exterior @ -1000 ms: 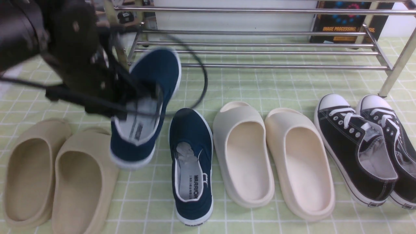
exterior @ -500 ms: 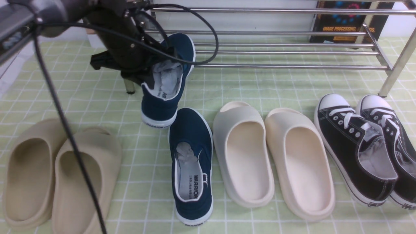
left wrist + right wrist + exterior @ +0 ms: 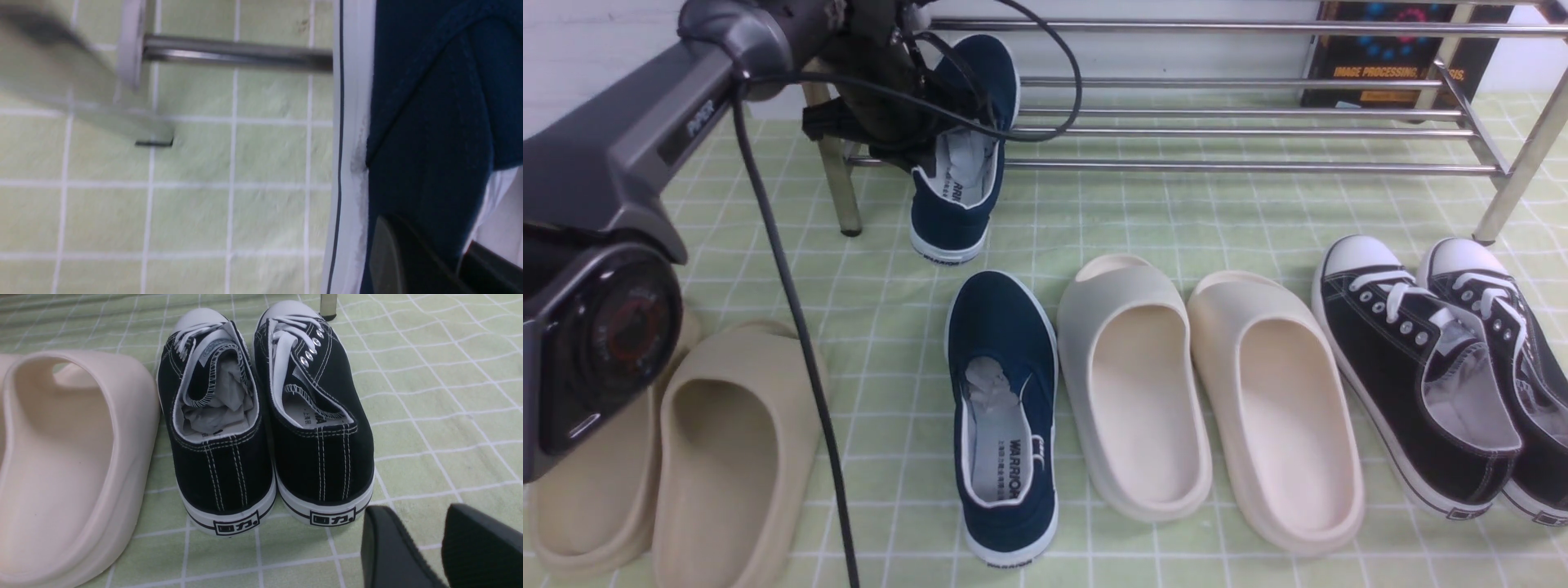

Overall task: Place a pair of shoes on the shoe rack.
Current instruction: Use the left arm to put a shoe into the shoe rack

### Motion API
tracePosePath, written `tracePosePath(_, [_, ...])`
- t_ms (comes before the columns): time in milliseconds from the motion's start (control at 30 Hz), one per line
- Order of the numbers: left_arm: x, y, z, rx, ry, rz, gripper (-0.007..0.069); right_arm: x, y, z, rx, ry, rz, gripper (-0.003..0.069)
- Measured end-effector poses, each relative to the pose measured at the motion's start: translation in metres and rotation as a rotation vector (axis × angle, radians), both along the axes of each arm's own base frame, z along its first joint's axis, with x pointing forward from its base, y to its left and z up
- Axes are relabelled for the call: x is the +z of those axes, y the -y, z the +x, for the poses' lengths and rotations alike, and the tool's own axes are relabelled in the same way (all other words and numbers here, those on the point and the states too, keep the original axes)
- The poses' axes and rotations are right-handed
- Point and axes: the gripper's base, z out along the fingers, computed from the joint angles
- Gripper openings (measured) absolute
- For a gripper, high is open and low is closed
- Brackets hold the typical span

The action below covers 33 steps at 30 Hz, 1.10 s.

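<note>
One navy slip-on shoe [image 3: 964, 192] hangs tilted at the left end of the chrome shoe rack [image 3: 1241, 167], toe up over the bars and heel low in front of them. My left gripper [image 3: 921, 157] is shut on its collar wall. In the left wrist view the left gripper [image 3: 429, 241] pinches the navy side of the shoe [image 3: 429, 102] beside a rack bar [image 3: 237, 55]. The second navy shoe [image 3: 1005, 408] lies flat on the checked cloth, toe toward the rack. My right gripper [image 3: 416, 514] hovers open and empty over the cloth, behind the black sneakers' heels.
Two beige slides [image 3: 735, 441] lie at the near left, partly under my left arm. Two cream slides [image 3: 1135, 384] sit in the middle and black lace-up sneakers [image 3: 1413, 359] at the right. A rack leg [image 3: 841, 188] stands left of the held shoe. A dark box [image 3: 1388, 57] stands behind the rack.
My left arm has carried the navy shoe away from me, from above the beige slides to the rack's left end. The other shoes have not moved.
</note>
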Motion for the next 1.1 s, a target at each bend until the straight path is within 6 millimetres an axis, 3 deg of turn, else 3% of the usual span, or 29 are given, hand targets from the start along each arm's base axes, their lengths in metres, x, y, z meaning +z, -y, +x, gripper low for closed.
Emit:
tracePosePath(333, [0.004, -0.002, 0.011, 0.023, 0.122, 0.019, 0.0012, 0.000, 0.000, 0.000, 0.000, 0.000, 0.000, 0.0239])
tracePosePath(800, [0.003, -0.002, 0.014, 0.028, 0.156, 0.007, 0.0021, 0.000, 0.000, 0.000, 0.000, 0.000, 0.000, 0.0239])
tracePosePath(1067, [0.002, 0.000, 0.018, 0.050, 0.178, -0.025, 0.0124, 0.000, 0.000, 0.000, 0.000, 0.000, 0.000, 0.0239])
tracePosePath(1100, [0.005, -0.001, 0.018, 0.052, 0.185, -0.022, 0.0165, 0.000, 0.000, 0.000, 0.000, 0.000, 0.000, 0.0239])
